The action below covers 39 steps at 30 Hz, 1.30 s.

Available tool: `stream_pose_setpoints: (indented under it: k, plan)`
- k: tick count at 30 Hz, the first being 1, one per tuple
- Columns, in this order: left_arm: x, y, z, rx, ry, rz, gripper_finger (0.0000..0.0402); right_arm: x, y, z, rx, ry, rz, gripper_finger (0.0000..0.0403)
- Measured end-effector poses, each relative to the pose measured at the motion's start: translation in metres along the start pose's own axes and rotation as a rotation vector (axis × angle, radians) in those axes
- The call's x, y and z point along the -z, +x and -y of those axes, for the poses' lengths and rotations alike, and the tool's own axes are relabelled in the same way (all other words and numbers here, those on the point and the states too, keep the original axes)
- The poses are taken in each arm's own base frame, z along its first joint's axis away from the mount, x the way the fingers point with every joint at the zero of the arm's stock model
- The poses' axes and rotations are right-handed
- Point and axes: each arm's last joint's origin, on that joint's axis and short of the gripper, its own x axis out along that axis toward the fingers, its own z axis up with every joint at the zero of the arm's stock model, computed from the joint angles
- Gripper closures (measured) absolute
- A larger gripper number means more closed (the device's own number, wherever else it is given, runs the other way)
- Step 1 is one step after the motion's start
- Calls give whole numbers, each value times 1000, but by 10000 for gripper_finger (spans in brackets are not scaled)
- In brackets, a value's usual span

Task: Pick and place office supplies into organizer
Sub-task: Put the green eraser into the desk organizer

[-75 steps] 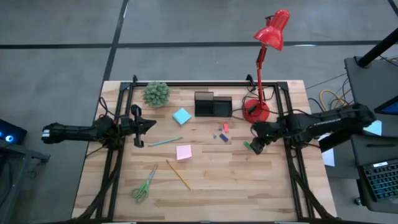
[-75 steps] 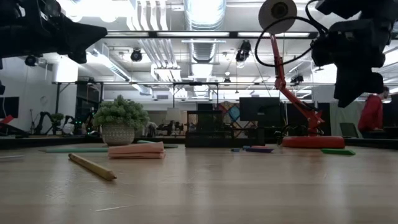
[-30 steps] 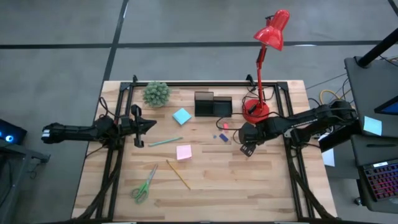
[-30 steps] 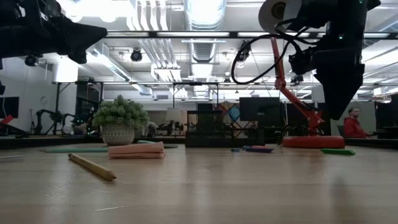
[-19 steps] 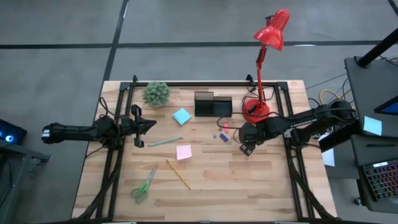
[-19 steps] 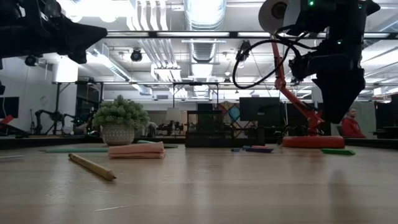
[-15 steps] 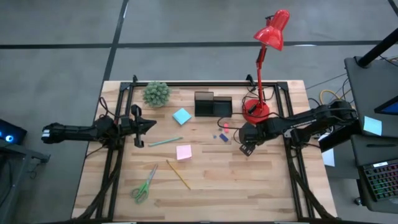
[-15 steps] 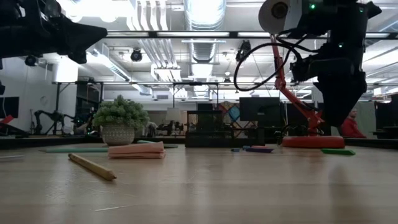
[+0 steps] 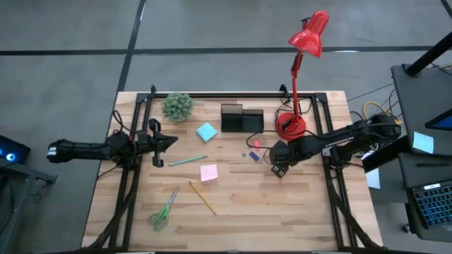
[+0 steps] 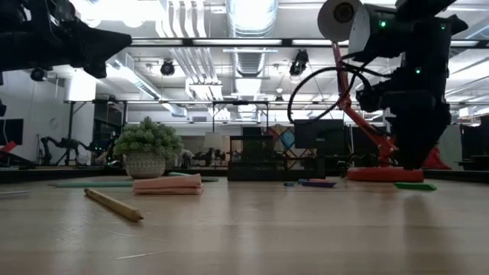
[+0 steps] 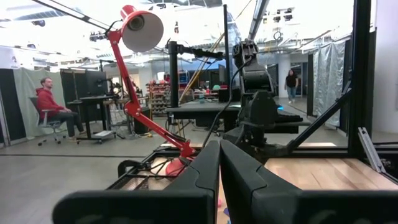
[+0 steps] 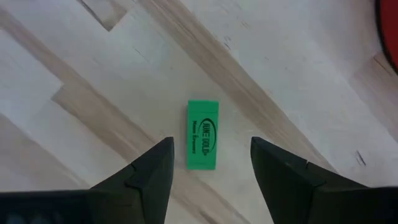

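the right gripper [image 12: 210, 167] has shifted left over the table since a moment ago and now hangs above the green eraser [image 12: 203, 143], lining up a first pick. its fingers [image 12: 152, 171] are spread, and the eraser lies flat on the table [image 12: 292, 68] between them, not yet touched. the organizer [image 9: 241, 118] stands well apart at the back. the left gripper [image 9: 164, 141], pressed together, waits at the left edge.

We see the black organizer [image 9: 242, 118] at the table's far middle, light-blue notes [image 9: 206, 132] to its left, pink notes [image 9: 208, 172] nearer, teal pen [image 9: 187, 161], yellow pencil [image 9: 202, 197], green-handled scissors [image 9: 164, 209] near-left, and a flat green eraser [image 12: 203, 144].
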Motion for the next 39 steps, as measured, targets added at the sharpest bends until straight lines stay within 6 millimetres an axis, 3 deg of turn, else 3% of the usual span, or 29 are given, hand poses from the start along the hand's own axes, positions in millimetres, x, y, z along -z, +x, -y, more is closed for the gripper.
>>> stream_pose_setpoints:
  k: [12,39]
  plan:
    - [0,0,0,0,0,0,402,-2,15,-5,30,-6,-36,199]
    - [1,0,0,0,1,-5,402,2,24,-3,5,-4,-28,199]
